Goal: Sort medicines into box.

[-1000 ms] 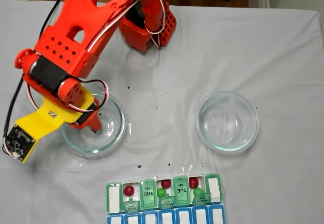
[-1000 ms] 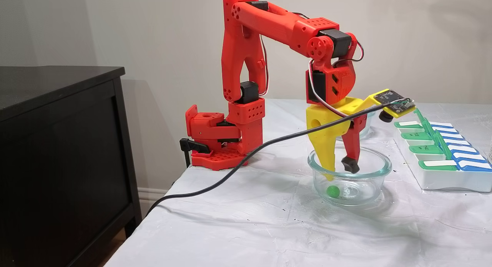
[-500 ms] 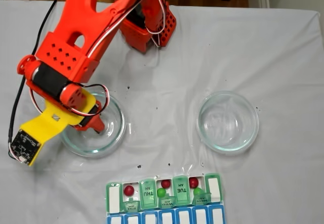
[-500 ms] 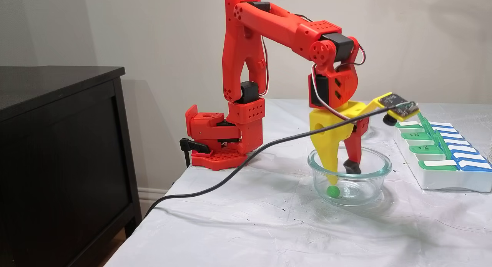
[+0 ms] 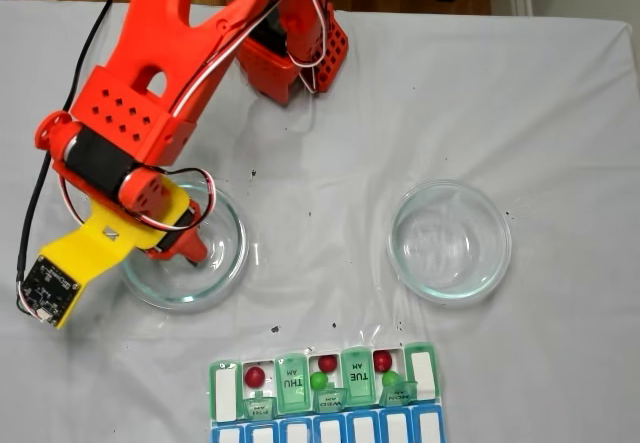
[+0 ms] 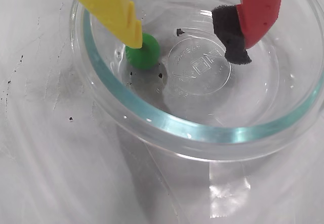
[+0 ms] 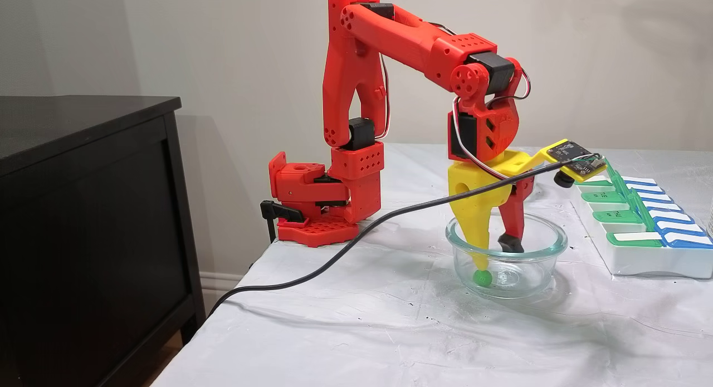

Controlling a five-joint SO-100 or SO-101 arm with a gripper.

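One bright green medicine ball lies on the floor of a round glass dish. My gripper is lowered into that dish and stands open. Its yellow fingertip touches the top of the ball, while the red finger's black pad is well apart on the other side. The box lies at the table's near edge in a fixed view, several lids raised, with three dark red balls and two green ones inside.
A second glass dish sits to the right of the first, nothing in it. The arm's red base is at the table's back, its black cable trailing off the edge. A dark cabinet stands beside the table.
The gripper has sunk a little deeper into the dish, bringing the yellow fingertip down onto the green ball. The ball and the box have stayed put.
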